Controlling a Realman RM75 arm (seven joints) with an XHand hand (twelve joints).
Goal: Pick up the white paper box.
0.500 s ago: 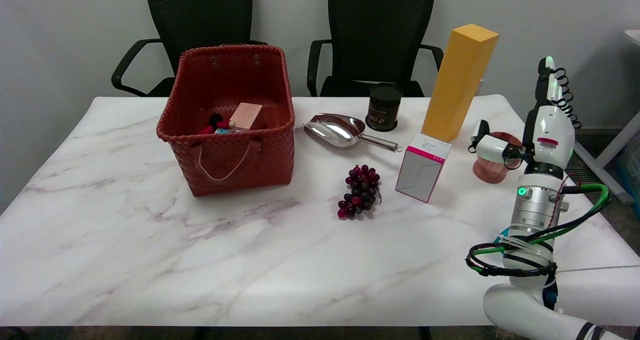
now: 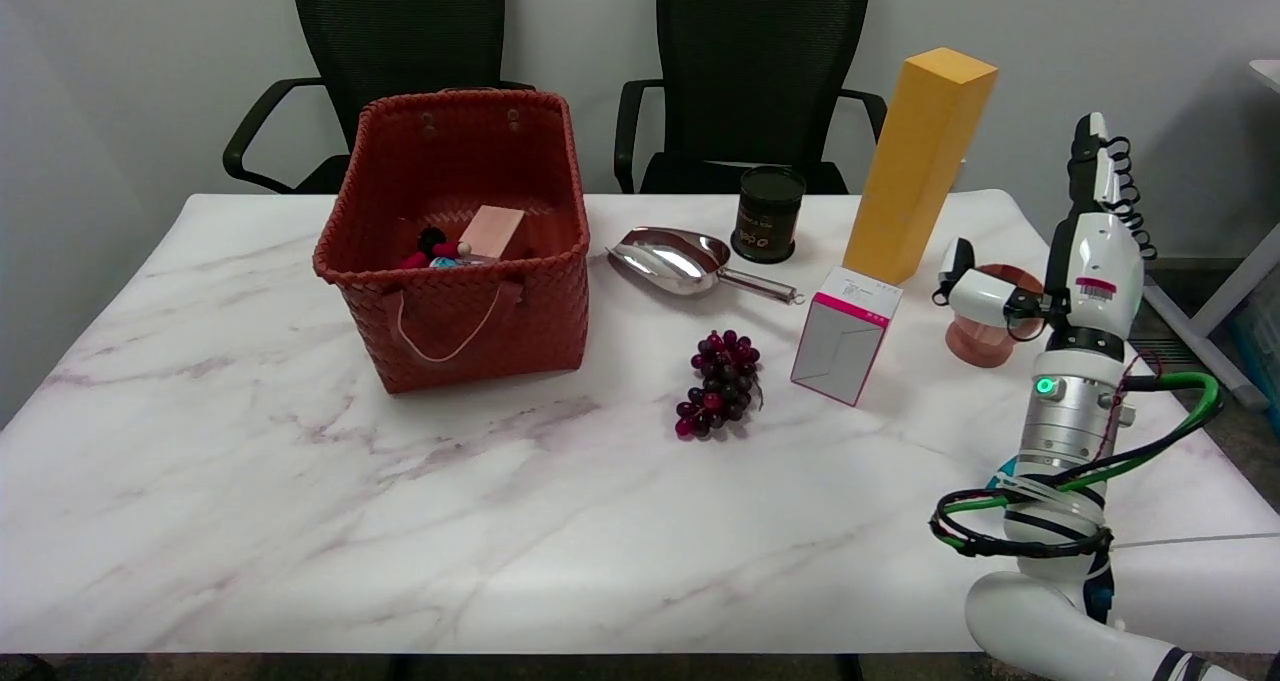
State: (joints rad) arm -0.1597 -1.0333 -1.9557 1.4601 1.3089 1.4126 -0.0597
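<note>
Approach is the step in hand: we see the robot hand (image 2: 1040, 261) raised at the right of the frame, fingers spread and holding nothing, well apart from the white paper box (image 2: 845, 336). The box stands upright right of centre, pink-edged, with the grape bunch (image 2: 720, 383) near its left and the tall yellow box (image 2: 918, 166) just behind. We judge a side grasp across the narrow faces best, entering from the right, clear of the pink cup (image 2: 985, 336) beneath the thumb. Light cardboard may tip or crush; we close gently. The counter (image 2: 300, 521) is glossy white marble, so sliding is likely. Behind stand two black chairs (image 2: 760, 51) and a plain wall.
</note>
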